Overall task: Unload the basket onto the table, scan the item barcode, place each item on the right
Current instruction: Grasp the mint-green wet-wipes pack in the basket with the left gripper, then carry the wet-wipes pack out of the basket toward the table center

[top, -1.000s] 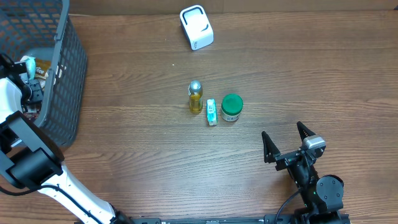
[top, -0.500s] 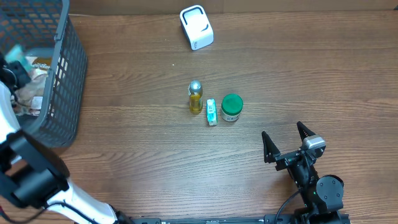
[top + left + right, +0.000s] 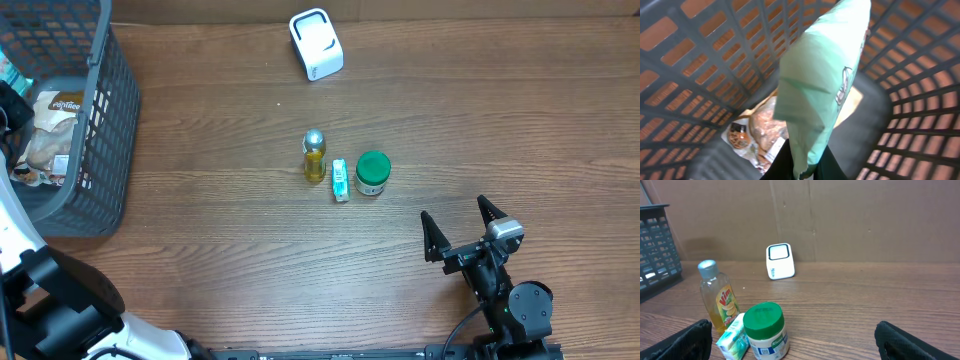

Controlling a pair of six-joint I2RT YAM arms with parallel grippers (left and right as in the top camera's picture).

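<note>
- The left claw point(image 3: 801, 162) is pinching a pale green soft packet point(image 3: 822, 85) by one end, inside the dark grey plastic mesh basket point(image 3: 920, 105).
- In my judgement, the thin pinch is risking a slip, and the floppy packet could be catching on the basket wall on its way out.
- The right claw point(image 3: 455, 222) is resting spread above the wooden worktop point(image 3: 500, 120).
- Since a second ago, the left claw has closed and shifted up-left in the overhead view; the right arm is sitting unchanged.

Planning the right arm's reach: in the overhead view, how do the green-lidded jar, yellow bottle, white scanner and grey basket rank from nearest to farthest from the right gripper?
From the right gripper:
1. Green-lidded jar, mid-table, on the gripper's left.
2. Yellow bottle, further left than the jar.
3. White scanner, at the table's far edge.
4. Grey basket, far left.
</note>
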